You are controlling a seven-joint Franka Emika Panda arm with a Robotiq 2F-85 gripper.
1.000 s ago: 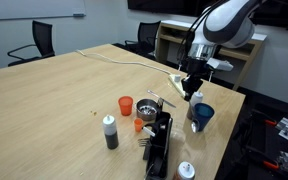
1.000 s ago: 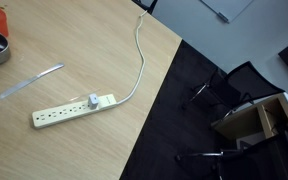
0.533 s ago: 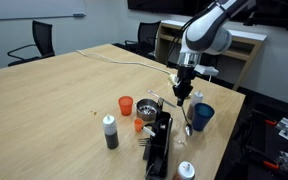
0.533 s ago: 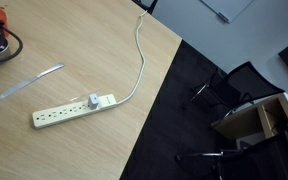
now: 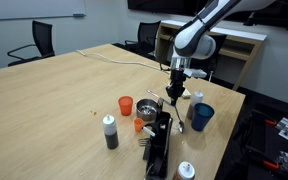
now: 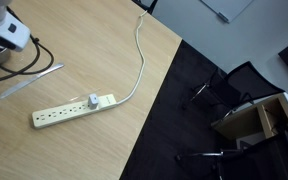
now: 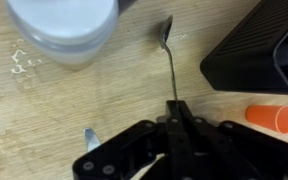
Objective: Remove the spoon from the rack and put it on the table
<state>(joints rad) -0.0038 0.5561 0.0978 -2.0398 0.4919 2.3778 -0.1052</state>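
In the wrist view my gripper [image 7: 174,108] is shut on the thin handle of a metal spoon [image 7: 169,55]. The spoon's bowl points away from me, over the light-brown wood-grain table [image 7: 74,105]. The black rack [image 7: 252,50] lies to the right of the spoon, apart from it. In an exterior view the gripper [image 5: 174,93] hangs above the table [image 5: 54,100], beyond the far end of the long black rack [image 5: 159,140]. I can make out the spoon there.
Near the rack stand a blue cup [image 5: 202,116], a red cup [image 5: 126,105], an orange cup [image 5: 141,126], a dark bottle [image 5: 111,132] and a metal bowl [image 5: 152,103]. A knife [image 6: 32,80] and a power strip [image 6: 74,110] lie nearby. The table edge is close behind.
The arm has swung left and lowered, away from the blue cup, with the spoon still held. It has come into the other exterior view at the top left, covering the bowl.
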